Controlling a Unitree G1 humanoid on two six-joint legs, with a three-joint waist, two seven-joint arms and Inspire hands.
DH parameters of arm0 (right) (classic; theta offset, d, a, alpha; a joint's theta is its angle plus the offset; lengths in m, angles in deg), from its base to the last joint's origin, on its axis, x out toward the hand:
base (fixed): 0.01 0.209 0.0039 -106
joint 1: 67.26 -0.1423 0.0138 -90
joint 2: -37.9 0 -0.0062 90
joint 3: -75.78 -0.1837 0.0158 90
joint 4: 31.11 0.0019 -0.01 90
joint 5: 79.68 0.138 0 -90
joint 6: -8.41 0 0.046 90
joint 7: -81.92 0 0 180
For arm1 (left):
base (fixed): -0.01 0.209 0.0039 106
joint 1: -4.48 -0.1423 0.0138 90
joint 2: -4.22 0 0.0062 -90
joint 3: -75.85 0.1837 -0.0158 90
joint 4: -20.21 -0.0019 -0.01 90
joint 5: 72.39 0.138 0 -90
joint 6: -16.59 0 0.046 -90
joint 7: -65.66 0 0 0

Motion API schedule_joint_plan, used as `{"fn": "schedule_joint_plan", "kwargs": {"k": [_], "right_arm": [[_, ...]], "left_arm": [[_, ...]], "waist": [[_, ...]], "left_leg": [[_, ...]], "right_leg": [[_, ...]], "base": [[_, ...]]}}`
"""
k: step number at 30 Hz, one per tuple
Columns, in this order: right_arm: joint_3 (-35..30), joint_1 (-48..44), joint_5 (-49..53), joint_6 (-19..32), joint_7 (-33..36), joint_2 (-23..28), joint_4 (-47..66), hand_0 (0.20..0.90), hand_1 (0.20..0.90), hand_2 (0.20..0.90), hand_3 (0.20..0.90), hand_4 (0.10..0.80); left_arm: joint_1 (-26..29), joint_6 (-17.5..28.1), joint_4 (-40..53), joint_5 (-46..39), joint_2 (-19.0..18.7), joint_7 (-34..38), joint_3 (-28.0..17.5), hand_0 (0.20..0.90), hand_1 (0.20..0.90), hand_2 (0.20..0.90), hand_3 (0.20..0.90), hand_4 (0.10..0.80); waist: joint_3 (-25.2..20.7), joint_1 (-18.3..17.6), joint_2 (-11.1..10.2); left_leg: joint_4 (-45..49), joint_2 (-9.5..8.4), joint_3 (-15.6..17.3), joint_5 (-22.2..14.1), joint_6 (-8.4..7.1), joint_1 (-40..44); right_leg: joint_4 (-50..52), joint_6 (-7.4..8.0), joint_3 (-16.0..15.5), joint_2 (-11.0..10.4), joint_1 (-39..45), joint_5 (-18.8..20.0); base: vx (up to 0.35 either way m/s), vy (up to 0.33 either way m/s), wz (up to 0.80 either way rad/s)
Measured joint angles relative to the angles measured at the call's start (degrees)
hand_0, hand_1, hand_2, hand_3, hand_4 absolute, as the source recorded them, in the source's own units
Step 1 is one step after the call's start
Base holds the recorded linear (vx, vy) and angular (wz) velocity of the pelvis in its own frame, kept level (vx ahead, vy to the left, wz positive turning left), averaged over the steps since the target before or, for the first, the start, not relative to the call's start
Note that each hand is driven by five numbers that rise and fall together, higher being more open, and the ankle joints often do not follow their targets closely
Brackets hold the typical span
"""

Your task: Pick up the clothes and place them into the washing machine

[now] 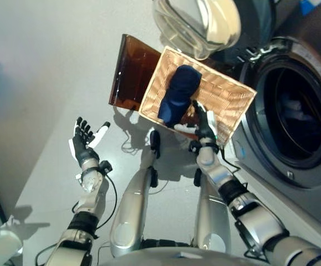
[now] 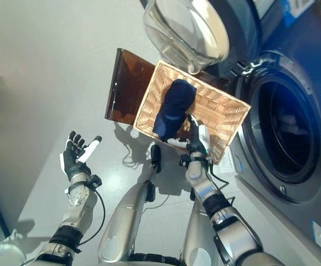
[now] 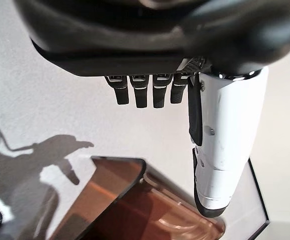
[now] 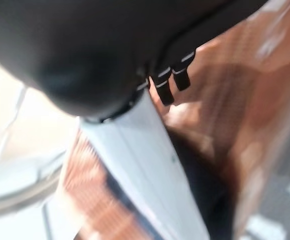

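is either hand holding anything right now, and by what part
Nothing is held. The left hand is open over the floor. The right hand reaches into the wicker basket beside the dark blue garment, fingers straight, not closed on it.

a laundry area: front-loading washing machine (image 1: 293, 111), wicker basket (image 1: 227, 100), grey floor (image 1: 39, 83).

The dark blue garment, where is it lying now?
In the head views the dark blue garment lies inside the wicker basket, toward its left half, just beyond the right hand and left of the washing machine.
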Motion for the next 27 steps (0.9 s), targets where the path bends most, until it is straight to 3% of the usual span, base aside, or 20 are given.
{"fn": "schedule_joint_plan", "kwargs": {"k": [21,23,27], "right_arm": [[0.5,-8.1,-0.1,-0.1,2.1,-2.7,0.4,0.900,0.900,0.900,0.900,0.800],[0.5,-9.3,-3.7,-1.3,2.1,-1.2,0.2,0.900,0.900,0.900,0.900,0.800],[4.1,-12.5,-20.8,-6.7,2.1,5.5,-1.1,0.900,0.900,0.900,0.900,0.800]], "left_arm": [[-1.3,-0.1,0.4,0.0,1.0,-0.1,0.0,0.900,0.900,0.900,0.900,0.800],[-1.3,-0.1,0.7,0.0,0.9,-0.1,0.0,0.900,0.900,0.900,0.900,0.800],[-1.4,-0.1,0.8,0.2,0.6,-0.8,-0.8,0.900,0.900,0.900,0.900,0.800]], "waist": [[0.0,1.2,0.0],[0.0,1.9,0.0],[0.0,2.6,0.0]], "left_leg": [[-0.5,-0.03,0.3,0.0,0.08,-0.1],[-0.5,-0.01,0.3,0.0,0.08,-0.1],[-0.5,-0.17,0.0,0.0,0.08,-0.2]], "right_leg": [[-0.9,-0.38,0.0,0.0,0.1,1.1],[-0.9,-0.39,-0.1,0.0,0.1,1.1],[-1.0,-0.35,-0.3,-0.1,0.4,1.1]], "base": [[-0.003,0.001,-0.01],[0.000,0.000,0.00],[-0.006,-0.002,0.05]]}}
